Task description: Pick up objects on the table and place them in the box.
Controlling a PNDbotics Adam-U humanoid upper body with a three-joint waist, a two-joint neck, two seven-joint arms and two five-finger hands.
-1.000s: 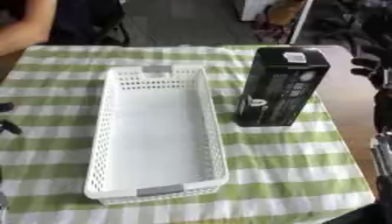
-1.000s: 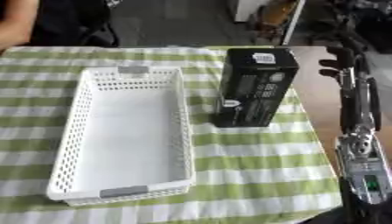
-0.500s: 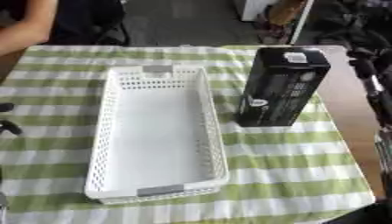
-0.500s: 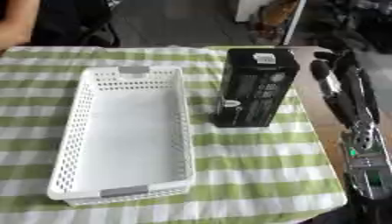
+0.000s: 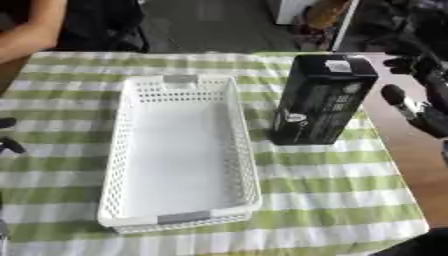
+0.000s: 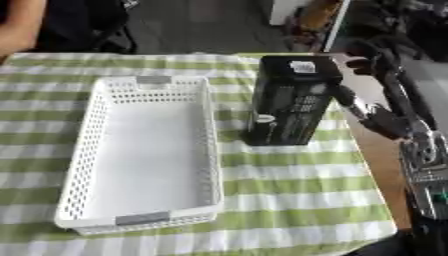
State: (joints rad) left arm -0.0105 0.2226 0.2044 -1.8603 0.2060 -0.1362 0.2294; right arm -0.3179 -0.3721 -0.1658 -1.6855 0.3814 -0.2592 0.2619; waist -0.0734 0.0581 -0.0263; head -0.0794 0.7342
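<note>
A tall black box [image 6: 289, 100] with a white label on top stands upright on the green-and-white striped cloth, just right of the white perforated basket [image 6: 96, 112], which holds nothing. My right hand [image 6: 385, 112] hovers open close to the black box's right side, fingers spread and pointing toward it, not touching it. Only a few dark fingertips of my left hand [image 5: 9, 145] show at the left edge of the left eye view.
The table's bare brown edge [image 5: 411, 160] runs along the right of the cloth. A person's bare arm [image 5: 31, 32] rests at the far left corner. Dark chairs and clutter stand behind the table.
My right hand has come in from the right edge toward the black box's side. The box and basket have not moved.
</note>
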